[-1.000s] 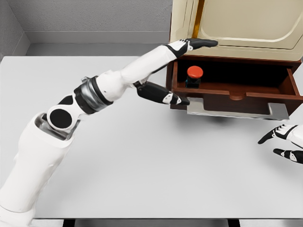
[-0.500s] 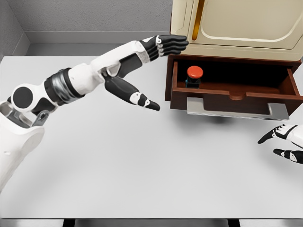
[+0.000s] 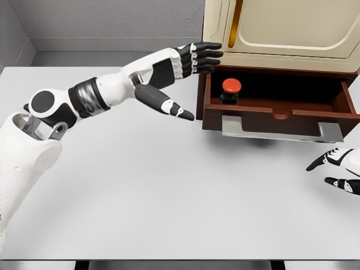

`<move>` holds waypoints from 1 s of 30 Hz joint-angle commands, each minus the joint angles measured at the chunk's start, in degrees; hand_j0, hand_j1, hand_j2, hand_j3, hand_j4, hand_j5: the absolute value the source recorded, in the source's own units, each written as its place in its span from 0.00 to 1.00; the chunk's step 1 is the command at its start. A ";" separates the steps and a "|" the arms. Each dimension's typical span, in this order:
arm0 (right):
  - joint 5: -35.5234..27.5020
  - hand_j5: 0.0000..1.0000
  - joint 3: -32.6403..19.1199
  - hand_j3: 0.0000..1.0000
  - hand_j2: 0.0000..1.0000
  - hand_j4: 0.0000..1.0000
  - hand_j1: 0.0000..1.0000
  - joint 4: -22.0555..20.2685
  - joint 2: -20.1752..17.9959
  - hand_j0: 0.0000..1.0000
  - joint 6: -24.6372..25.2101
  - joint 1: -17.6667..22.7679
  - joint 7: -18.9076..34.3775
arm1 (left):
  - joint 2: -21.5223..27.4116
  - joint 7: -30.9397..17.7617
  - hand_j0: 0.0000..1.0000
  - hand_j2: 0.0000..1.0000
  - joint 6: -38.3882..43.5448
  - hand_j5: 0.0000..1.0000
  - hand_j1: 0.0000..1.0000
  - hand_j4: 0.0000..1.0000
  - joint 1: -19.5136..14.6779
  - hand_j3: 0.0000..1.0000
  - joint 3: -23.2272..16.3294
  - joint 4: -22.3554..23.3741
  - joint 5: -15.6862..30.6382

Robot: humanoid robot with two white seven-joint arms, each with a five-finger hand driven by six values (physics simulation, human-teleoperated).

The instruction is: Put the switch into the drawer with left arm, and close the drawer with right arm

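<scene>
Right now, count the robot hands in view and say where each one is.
2. The left robot hand hangs open beside the drawer's left end. The right robot hand shows partly at the table's right edge, cropped by the frame.

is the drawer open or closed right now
Open. The brown drawer is pulled out from the cream cabinet, its inside exposed, with the red-topped switch standing in it near the left end.

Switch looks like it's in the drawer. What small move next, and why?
Probably bring the right hand up toward the drawer front. The switch sits inside the open drawer, the left hand is open, empty and outside it, and the right hand rests low on the table.
</scene>
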 commanded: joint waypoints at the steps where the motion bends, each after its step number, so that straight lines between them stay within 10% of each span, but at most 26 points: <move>1: -0.42 0.62 0.00 0.62 0.62 0.62 0.62 -0.02 -0.10 0.62 0.09 0.00 -0.02 | -0.53 0.00 1.00 1.00 2.09 1.00 1.00 1.00 0.00 1.00 -0.86 0.71 0.60; 30: -0.42 0.62 0.00 0.62 0.62 0.62 0.62 -0.02 -0.10 0.62 0.09 0.00 -0.02 | -5.98 0.00 1.00 1.00 7.19 1.00 1.00 1.00 -5.10 1.00 -4.81 12.93 -2.13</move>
